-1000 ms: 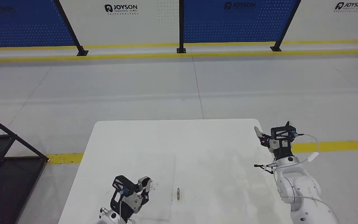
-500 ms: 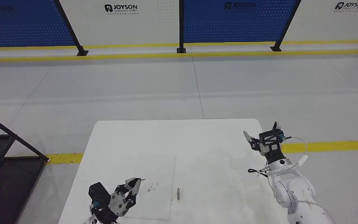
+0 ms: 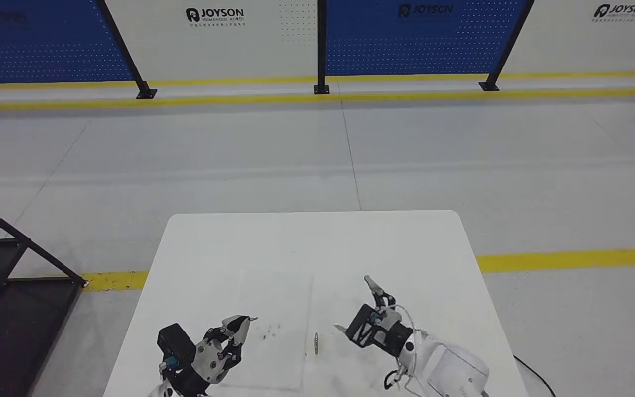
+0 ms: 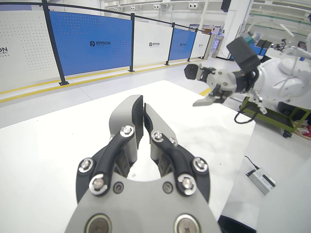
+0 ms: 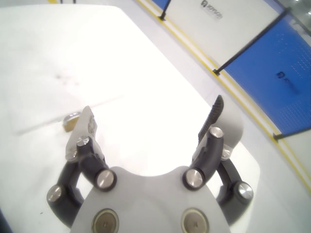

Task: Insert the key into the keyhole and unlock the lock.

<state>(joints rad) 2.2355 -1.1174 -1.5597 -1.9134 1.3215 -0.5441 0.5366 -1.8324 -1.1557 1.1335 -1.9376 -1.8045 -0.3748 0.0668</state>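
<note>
Right tool (image 5: 153, 105): I am holding it wide beside the lock (image 5: 70, 120) (centre before closing).
Left tool (image 4: 143, 103): hovering, pinched together.

Blue-and-white perforated fence panels (image 3: 417, 40) are standing beyond the white rectangular table (image 3: 298, 248); a yellow floor stripe (image 3: 556, 261) is running beside it.

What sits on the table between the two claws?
The small lock, seen in the top view, between the left gripper and the right gripper.

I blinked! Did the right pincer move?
Yes. The right pincer came in from the table's right edge toward the lock.
</note>
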